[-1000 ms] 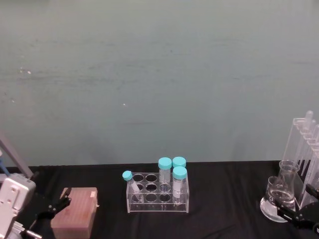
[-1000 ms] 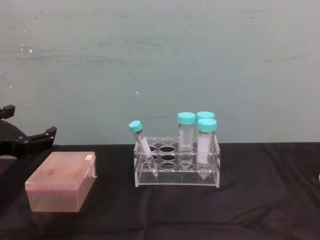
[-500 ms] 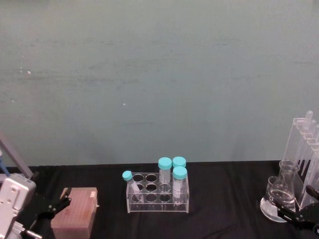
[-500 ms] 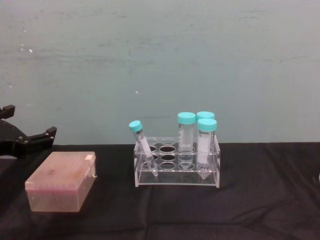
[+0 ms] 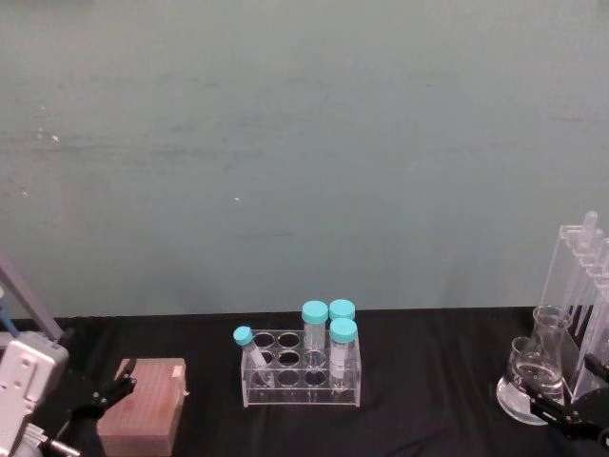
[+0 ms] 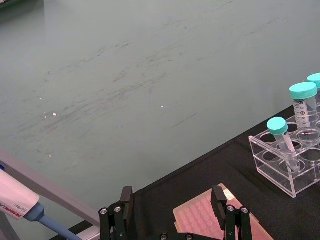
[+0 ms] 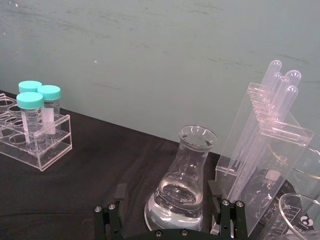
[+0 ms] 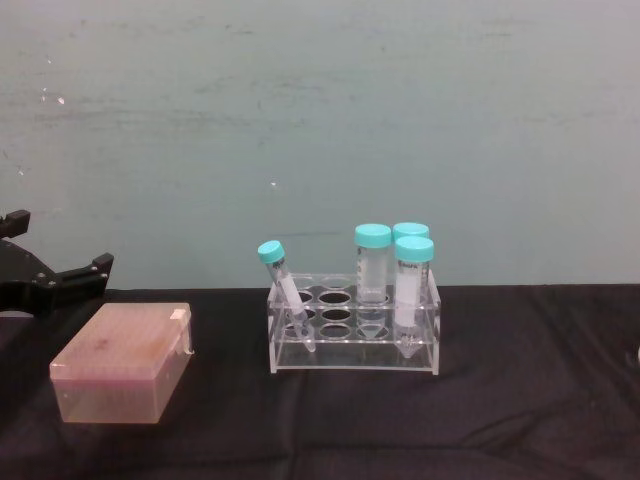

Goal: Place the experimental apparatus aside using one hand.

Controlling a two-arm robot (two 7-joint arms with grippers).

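The experimental apparatus stands at the table's far right: a conical glass flask (image 5: 538, 360) with clear liquid, and a tall clear acrylic stand (image 5: 580, 286) holding round-topped tubes just right of it. In the right wrist view the flask (image 7: 184, 187) rises straight ahead, beside the stand (image 7: 265, 150) and a small glass beaker (image 7: 302, 220). My right gripper (image 5: 568, 405) is low in front of the flask and open, its fingers (image 7: 227, 216) either side of the flask's base without touching it. My left gripper (image 5: 107, 400) hangs open at the far left.
A clear rack (image 5: 303, 371) with teal-capped tubes stands mid-table on the black cloth. A pink tip box (image 5: 143, 419) lies just right of the left gripper (image 8: 60, 250). A pipette (image 6: 20, 205) shows beside it. A green wall rises behind.
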